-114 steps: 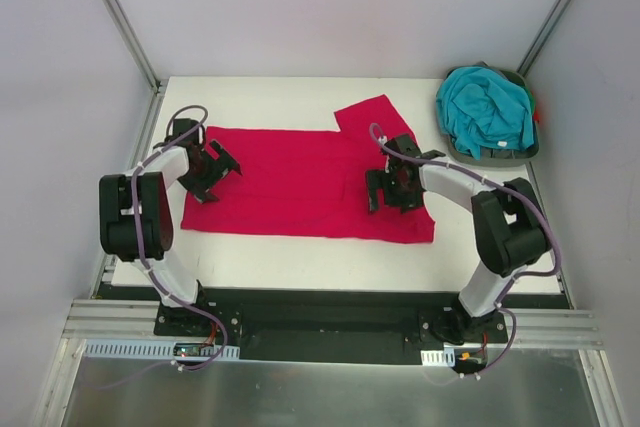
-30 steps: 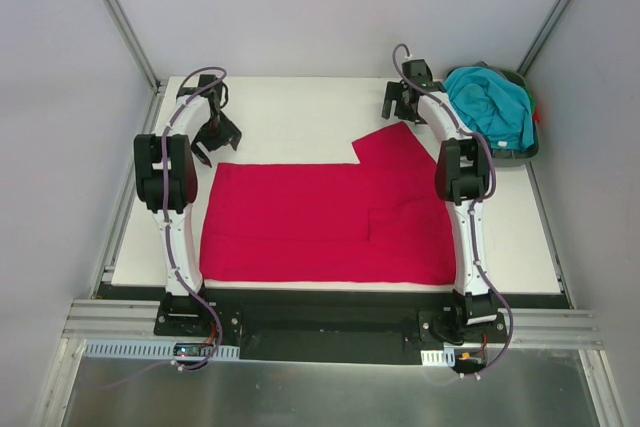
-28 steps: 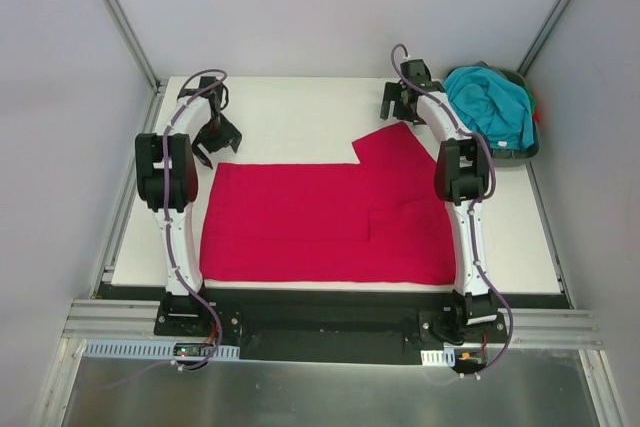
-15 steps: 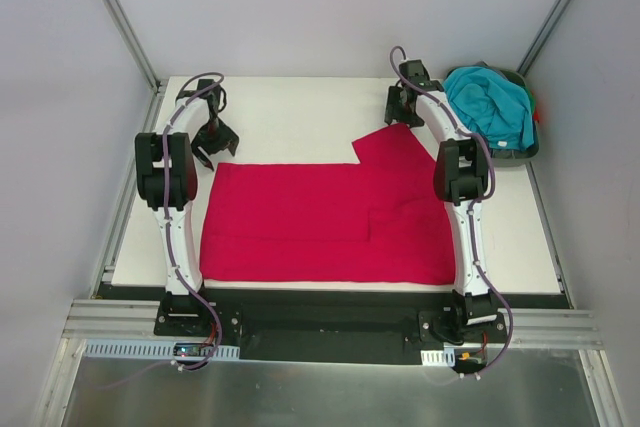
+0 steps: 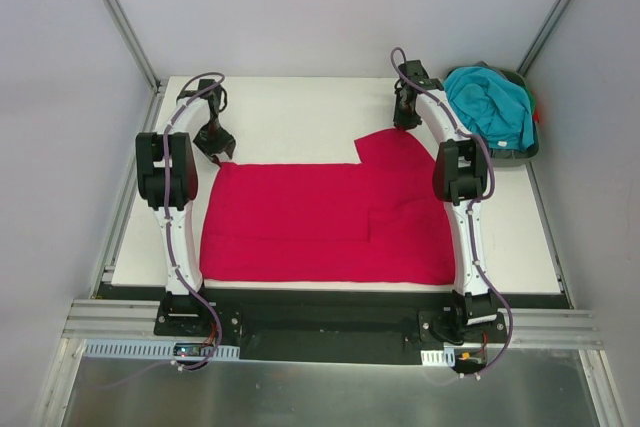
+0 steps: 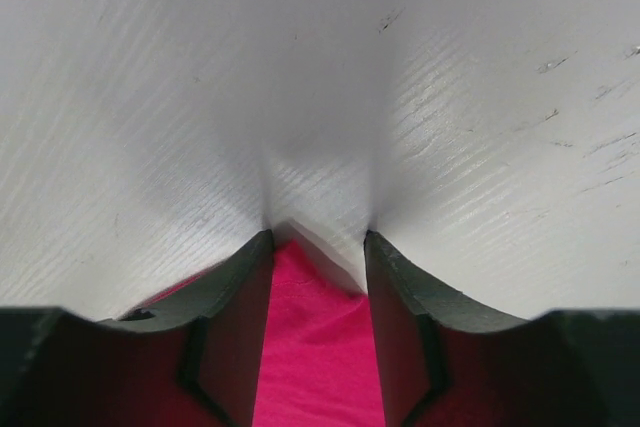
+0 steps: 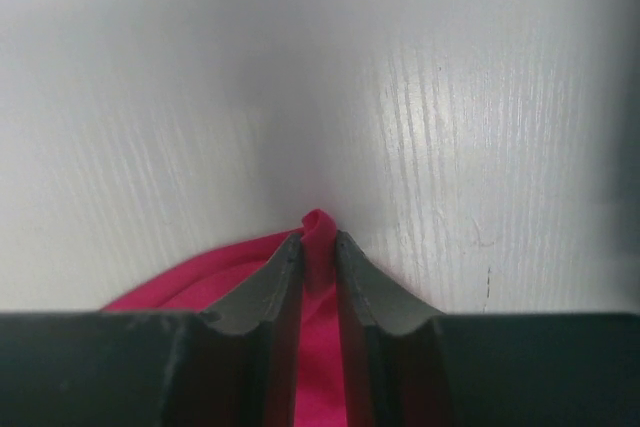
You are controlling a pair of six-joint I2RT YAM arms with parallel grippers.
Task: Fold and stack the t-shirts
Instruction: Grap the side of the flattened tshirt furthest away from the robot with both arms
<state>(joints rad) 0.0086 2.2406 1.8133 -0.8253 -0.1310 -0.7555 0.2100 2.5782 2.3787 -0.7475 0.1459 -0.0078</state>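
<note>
Cloth is taking up most of the bench's [image 5: 300, 107] near half from above: the red t-shirt [image 5: 320, 222] is lying spread flat, one sleeve reaching toward the far right. The left gripper [image 5: 217, 150] is sitting down at the shirt's far-left corner, and the right gripper [image 5: 403, 122] is sitting at the sleeve's far tip. Over in the far-right corner the teal t-shirt [image 5: 487, 107] is lying bunched in a dark tray [image 5: 524, 155], well apart from the left gripper but close beside the right one.

Through the left wrist camera, the fingers [image 6: 235, 287] are standing apart with their tips at the white surface, and the corner of the red cloth is lying loose in the gap between them.

Through the right wrist camera, the fingers [image 7: 275, 282] are pressing nearly together, clamping a thin raised fold of the red sleeve that is poking up just past their tips.
</note>
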